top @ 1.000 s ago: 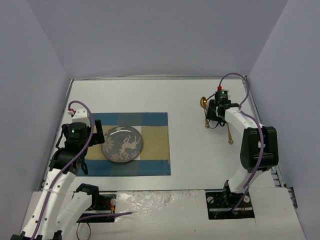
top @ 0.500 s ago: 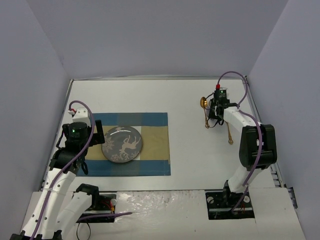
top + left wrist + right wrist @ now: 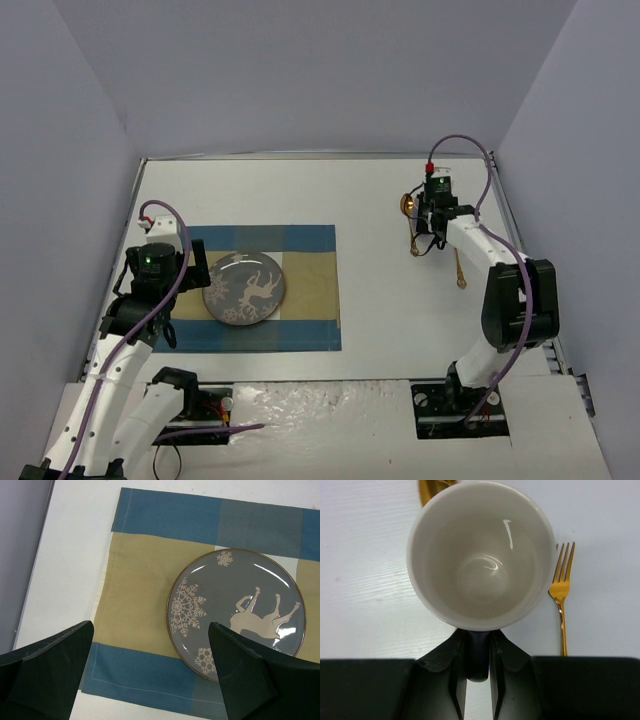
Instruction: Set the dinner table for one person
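Observation:
My right gripper (image 3: 478, 636) is shut on the dark handle of a mug (image 3: 480, 555) with a white inside, which is held upright just above the white dinner table (image 3: 370, 290). A gold fork (image 3: 561, 596) lies just right of the mug and a gold spoon (image 3: 427, 488) shows at its far left. In the top view the right gripper (image 3: 432, 222) hides the mug at the far right of the table. My left gripper (image 3: 150, 628) is open and empty above the left part of the blue-and-tan placemat (image 3: 135, 600), beside a grey plate (image 3: 235, 615) with a white deer and snowflakes.
In the top view the spoon (image 3: 407, 206) and the fork (image 3: 458, 268) lie either side of the right gripper. The plate (image 3: 245, 288) sits on the placemat (image 3: 305, 290) at the left. Grey walls enclose the table on three sides.
My right gripper has moved a little toward the far side of the table, now closed on the mug handle. The left arm has not moved.

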You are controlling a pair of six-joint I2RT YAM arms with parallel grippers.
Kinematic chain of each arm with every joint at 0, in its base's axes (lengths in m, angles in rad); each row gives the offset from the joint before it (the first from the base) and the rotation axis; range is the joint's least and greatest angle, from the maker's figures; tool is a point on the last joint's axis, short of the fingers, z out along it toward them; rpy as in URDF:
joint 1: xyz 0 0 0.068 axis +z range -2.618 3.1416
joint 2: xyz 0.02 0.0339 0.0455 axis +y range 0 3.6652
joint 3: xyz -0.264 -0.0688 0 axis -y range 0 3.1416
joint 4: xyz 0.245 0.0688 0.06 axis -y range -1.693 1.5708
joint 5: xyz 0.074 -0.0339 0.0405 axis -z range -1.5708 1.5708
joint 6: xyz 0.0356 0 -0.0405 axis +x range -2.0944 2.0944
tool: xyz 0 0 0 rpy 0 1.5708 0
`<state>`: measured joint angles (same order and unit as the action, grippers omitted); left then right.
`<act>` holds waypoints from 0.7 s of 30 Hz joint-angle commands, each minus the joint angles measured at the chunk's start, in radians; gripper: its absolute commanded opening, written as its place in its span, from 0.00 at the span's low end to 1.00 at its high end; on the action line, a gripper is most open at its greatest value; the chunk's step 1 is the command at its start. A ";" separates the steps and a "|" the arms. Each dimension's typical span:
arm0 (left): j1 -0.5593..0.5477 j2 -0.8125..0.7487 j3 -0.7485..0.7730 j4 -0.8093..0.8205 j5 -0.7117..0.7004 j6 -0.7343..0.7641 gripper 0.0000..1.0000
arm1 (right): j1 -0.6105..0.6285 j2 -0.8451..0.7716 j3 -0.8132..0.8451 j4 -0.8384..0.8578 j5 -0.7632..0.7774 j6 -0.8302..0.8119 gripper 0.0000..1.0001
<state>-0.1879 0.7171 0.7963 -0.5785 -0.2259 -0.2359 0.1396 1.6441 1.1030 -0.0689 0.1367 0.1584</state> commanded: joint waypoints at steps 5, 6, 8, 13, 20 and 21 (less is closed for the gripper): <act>-0.004 0.001 0.053 0.040 0.005 0.017 0.97 | 0.169 -0.194 0.078 0.127 -0.077 -0.138 0.00; -0.004 0.001 0.053 0.041 0.005 0.017 0.97 | 0.181 -0.193 0.083 0.134 -0.144 -0.143 0.00; -0.004 0.001 0.053 0.042 0.005 0.017 0.97 | 0.210 -0.182 0.095 0.141 -0.251 -0.186 0.00; -0.002 -0.003 0.053 0.040 0.002 0.018 0.97 | 0.316 -0.128 0.134 0.143 -0.379 -0.300 0.00; -0.001 -0.002 0.052 0.040 -0.004 0.018 0.97 | 0.405 -0.002 0.221 0.144 -0.479 -0.405 0.00; -0.001 -0.004 0.052 0.039 -0.006 0.018 0.97 | 0.417 0.026 0.232 0.143 -0.488 -0.412 0.00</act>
<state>-0.1879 0.7162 0.7963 -0.5785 -0.2249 -0.2356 0.5235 1.6334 1.2349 -0.0342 -0.2615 -0.1703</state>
